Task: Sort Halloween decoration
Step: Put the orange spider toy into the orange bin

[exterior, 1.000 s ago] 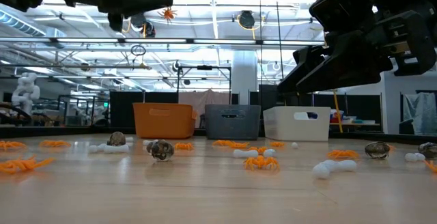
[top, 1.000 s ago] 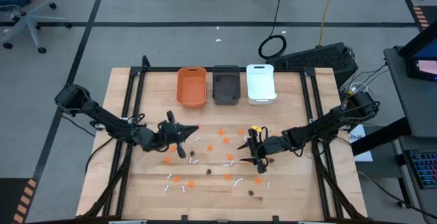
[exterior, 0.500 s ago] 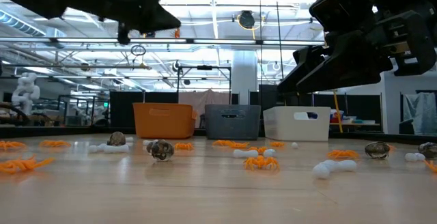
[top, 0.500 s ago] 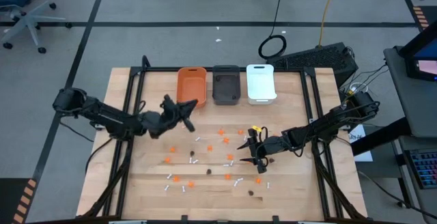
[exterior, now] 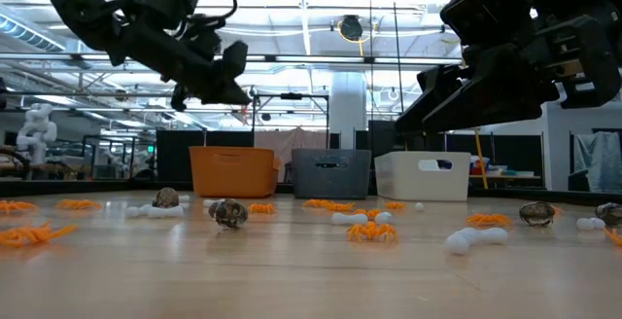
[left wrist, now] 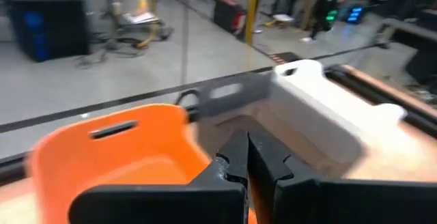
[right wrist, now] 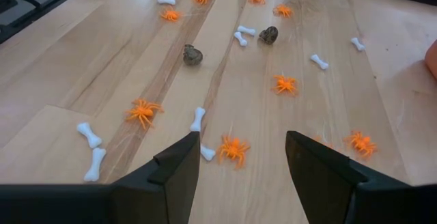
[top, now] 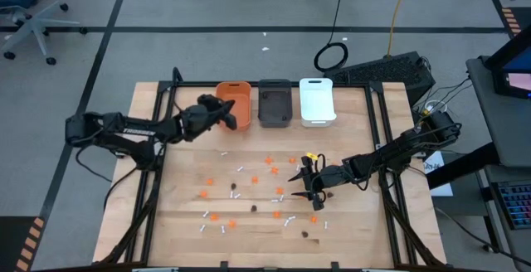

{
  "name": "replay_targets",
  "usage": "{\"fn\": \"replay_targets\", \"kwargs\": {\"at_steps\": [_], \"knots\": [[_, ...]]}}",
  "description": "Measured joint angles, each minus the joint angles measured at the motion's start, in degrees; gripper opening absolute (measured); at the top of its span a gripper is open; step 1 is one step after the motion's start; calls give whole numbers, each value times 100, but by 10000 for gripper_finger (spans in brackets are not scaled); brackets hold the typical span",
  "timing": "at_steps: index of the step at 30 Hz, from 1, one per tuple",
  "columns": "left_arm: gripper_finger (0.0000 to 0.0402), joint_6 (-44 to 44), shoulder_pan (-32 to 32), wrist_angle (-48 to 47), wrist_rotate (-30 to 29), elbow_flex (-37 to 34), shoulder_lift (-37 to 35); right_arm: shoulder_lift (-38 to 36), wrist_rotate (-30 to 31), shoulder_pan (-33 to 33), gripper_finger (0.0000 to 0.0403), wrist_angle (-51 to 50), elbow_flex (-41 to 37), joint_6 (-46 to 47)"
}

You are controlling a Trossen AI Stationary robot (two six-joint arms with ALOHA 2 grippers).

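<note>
Small orange spiders (top: pixel 273 171), white bones (top: pixel 289 220) and dark lumps (top: pixel 235 195) lie scattered on the wooden table. Three bins stand at its far edge: orange (top: pixel 233 104), dark grey (top: pixel 275 102) and white (top: pixel 316 100). My left gripper (top: pixel 228 116) is shut and raised over the near part of the orange bin (left wrist: pixel 116 156). My right gripper (top: pixel 303 185) is open and empty, hovering low over the table right of centre. In its wrist view an orange spider (right wrist: pixel 233 147) and a bone (right wrist: pixel 198 119) lie on the wood ahead of its fingers. My left gripper pinches a small orange piece between its two fingers. Only a sliver of orange (left wrist: pixel 253 195) shows between them in the left wrist view, and which part they hold cannot be told. The fingers slant down toward the far edge, clear of the bin.
Black rails (top: pixel 163 131) run along the table's left and right sides. The pieces crowd the middle and near half of the table. Bare wood lies between them and the bins. Cables and a dark case (top: pixel 390 69) lie on the floor beyond the far edge.
My left gripper has come down and swung from the middle-left of the table toward the far edge. It stays shut and now hangs over the orange bin.
</note>
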Motion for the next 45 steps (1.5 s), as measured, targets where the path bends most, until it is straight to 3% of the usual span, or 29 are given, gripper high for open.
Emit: {"fn": "replay_targets", "kwargs": {"at_steps": [7, 20, 28, 36, 45], "knots": [[0, -267, 495, -332, 549, 0, 2, 0, 2, 0, 201, 0, 0, -32], [1, -424, 647, -821, 630, -2, 4, 2, 4, 0, 201, 0, 0, -13], [61, -439, 645, -821, 687, -2, 4, 2, 4, 0, 201, 2, -2, 21], [106, -290, 437, -795, 492, -7, 7, 2, 4, 0, 201, 2, -2, 114], [106, -81, -807, -532, -732, -9, 7, 2, 7, 0, 201, 0, -2, 357]]}}
